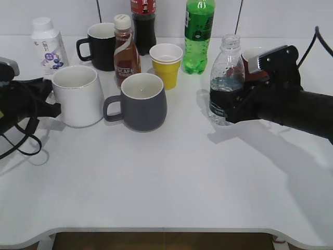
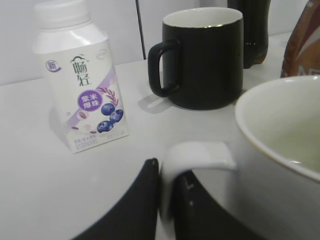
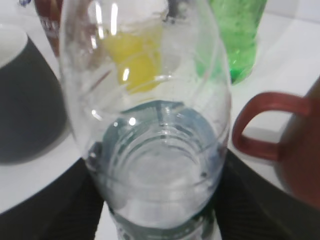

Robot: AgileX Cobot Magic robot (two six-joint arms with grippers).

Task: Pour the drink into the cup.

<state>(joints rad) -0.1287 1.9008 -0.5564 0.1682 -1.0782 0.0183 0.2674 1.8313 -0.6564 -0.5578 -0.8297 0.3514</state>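
The drink, a clear capless water bottle (image 1: 227, 78) with a dark green label, stands upright right of centre. My right gripper (image 1: 235, 107) is shut on its lower body; in the right wrist view the bottle (image 3: 150, 125) fills the frame between the two black fingers (image 3: 155, 200). The cup, a large white mug (image 1: 78, 95), stands at the left. My left gripper (image 1: 48, 101) is shut on its handle (image 2: 197, 157), one finger (image 2: 167, 200) on each side, with the mug's rim (image 2: 280, 130) at the right.
A dark grey mug (image 1: 139, 100), brown coffee bottle (image 1: 125, 49), yellow paper cup (image 1: 166, 63), black mug (image 1: 100, 46), green soda bottle (image 1: 199, 34), dark cola bottle (image 1: 143, 23) and yoghurt carton (image 1: 47, 44) crowd the back. A red mug (image 3: 290, 145) stands behind the water bottle.
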